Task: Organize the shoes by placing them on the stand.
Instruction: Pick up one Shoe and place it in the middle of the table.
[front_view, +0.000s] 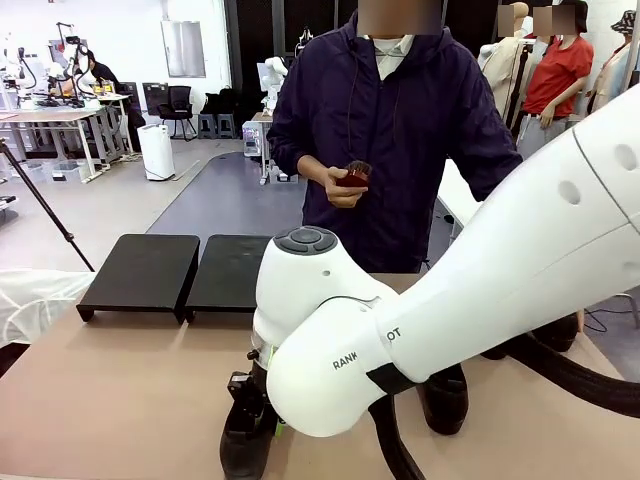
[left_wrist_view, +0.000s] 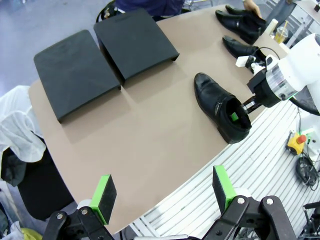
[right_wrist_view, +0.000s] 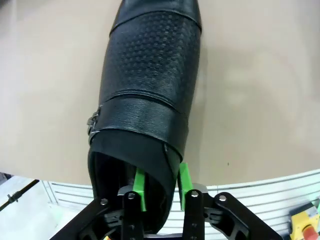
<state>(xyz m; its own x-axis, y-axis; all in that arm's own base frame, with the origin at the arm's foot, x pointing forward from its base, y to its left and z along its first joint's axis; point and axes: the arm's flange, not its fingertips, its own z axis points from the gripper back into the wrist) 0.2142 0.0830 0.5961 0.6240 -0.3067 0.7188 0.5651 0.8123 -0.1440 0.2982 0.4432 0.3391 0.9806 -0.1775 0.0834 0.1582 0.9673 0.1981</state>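
Grip is the whole thing here, tbh. The right gripper (right_wrist_view: 161, 181) is set on the heel end of one shoe (right_wrist_view: 150, 75). One green pad is inside the opening and the other outside, so the side wall is sandwiched between the jaws. Whether that wall is actually being squeezed or just straddled can't be told from the pictures.

The shoe is sat flat on the tan table (left_wrist_view: 150, 135) near the robot's edge, with the toe pointed roughly toward the stand (left_wrist_view: 75, 70). The stand is well apart from it at the far side, and its top is bare.

Before any lift, a firm pinch on that wall should be confirmed, since thin leather is likely to fold and the long toe end can be expected to droop. A low carry is advised. The sole should be brought down flat on the sloped top, off to one end, so room is left for the other shoes (left_wrist_view: 240, 46).

The left gripper (left_wrist_view: 162, 192) is held over the near table edge, jaws wide apart with nothing in them, and is best left out of the path.
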